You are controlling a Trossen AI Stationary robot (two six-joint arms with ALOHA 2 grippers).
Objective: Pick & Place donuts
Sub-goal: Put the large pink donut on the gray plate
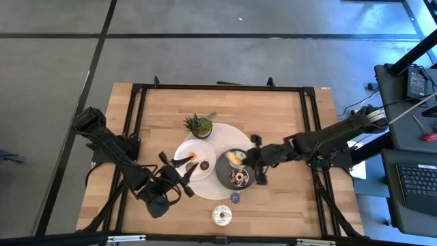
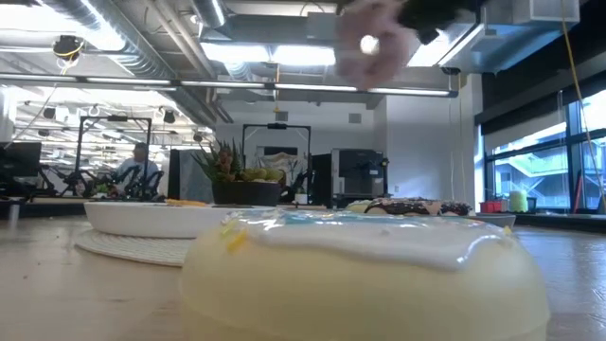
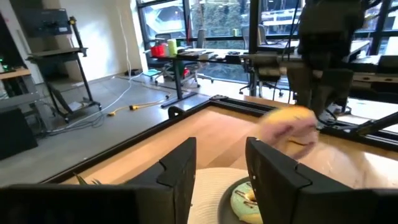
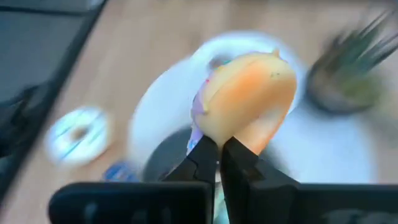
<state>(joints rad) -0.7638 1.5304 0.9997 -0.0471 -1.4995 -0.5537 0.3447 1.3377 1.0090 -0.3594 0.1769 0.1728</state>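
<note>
My right gripper (image 4: pixel 219 152) is shut on a pink-iced donut (image 4: pixel 249 99) with a tan underside, lifted above the dark grey plate (image 1: pixel 225 179); the donut also shows in the low view (image 2: pixel 374 43). A chocolate-sprinkled donut (image 1: pixel 239 179) lies on that plate, and a green-iced one (image 3: pixel 245 202) shows on it in the left wrist view. My left gripper (image 1: pixel 181 164) is open and empty over the white plate (image 1: pixel 205 152), next to three mini donuts (image 1: pixel 198 164) lying on it. A purple mini donut (image 1: pixel 235 198) and a white-iced donut (image 1: pixel 221 216) lie on the table. My right gripper pinches the pink donut's ring at its near rim (image 4: pixel 214 132) between its two fingers. The fingers come from the table's right side, slanting down. The donut is lifted clear of the plates and stands tilted on edge ahead of the fingertips.
A small potted plant (image 1: pixel 199 125) stands on the round white mat (image 1: pixel 229 135) behind the plates. A black frame (image 1: pixel 136 102) runs round the table top. Bare wood lies at the far side and at both front corners.
</note>
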